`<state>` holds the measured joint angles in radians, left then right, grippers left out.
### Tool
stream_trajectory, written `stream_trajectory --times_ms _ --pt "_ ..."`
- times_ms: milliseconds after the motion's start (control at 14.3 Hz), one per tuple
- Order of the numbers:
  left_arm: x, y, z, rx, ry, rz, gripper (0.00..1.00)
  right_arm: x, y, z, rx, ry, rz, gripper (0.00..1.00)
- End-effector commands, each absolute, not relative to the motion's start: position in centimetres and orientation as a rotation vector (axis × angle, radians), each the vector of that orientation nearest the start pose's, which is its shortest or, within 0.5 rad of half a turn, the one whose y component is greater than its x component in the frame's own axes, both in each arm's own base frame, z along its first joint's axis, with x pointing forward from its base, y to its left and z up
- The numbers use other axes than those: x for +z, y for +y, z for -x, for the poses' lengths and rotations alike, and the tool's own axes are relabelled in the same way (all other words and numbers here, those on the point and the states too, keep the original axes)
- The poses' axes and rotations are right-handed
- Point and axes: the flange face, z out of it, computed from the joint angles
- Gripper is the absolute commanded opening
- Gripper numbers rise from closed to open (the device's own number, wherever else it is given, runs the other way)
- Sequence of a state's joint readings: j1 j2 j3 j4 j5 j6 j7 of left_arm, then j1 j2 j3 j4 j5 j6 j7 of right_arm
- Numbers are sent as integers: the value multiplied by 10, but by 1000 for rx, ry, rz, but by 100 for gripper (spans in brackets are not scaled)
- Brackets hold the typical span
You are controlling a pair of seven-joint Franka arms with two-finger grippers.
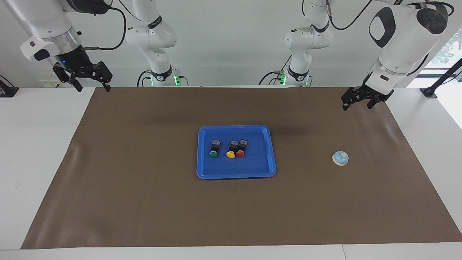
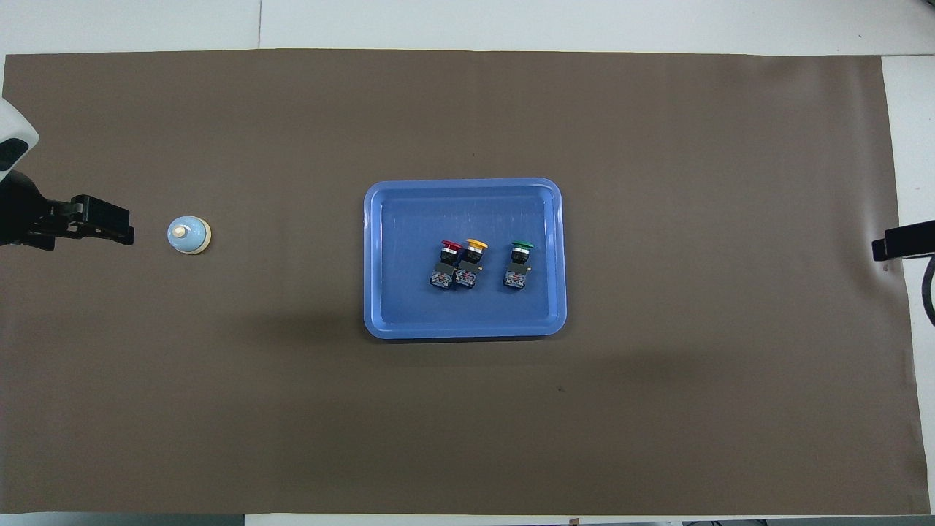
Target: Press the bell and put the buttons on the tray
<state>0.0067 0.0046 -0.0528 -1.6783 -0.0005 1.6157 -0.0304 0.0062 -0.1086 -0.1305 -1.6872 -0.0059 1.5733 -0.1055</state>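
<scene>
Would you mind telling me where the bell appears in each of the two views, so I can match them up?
Facing view: the bell sits on the brown mat at the picture's right, level with the blue tray.
Overhead view: the bell is at the picture's left, again level with the tray.
Shared landmark: the blue tray at the mat's centre.

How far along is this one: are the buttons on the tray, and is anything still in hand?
Done: the green button, yellow button and red button lie in the tray. In hand: nothing; the left gripper and right gripper hang open and empty. The bell sits untouched; its pressing cannot be confirmed.
</scene>
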Motion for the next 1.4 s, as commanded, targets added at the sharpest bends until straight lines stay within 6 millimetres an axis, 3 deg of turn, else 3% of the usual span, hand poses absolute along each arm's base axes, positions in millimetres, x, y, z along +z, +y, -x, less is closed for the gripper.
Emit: stream_trajectory --times_ms 0,1329 --pt "581 -24 -553 79 12 3137 100 630 -73 -516 24 47 3147 100" --pt "581 -24 -553 79 12 3137 100 626 -71 -513 56 33 3145 100"
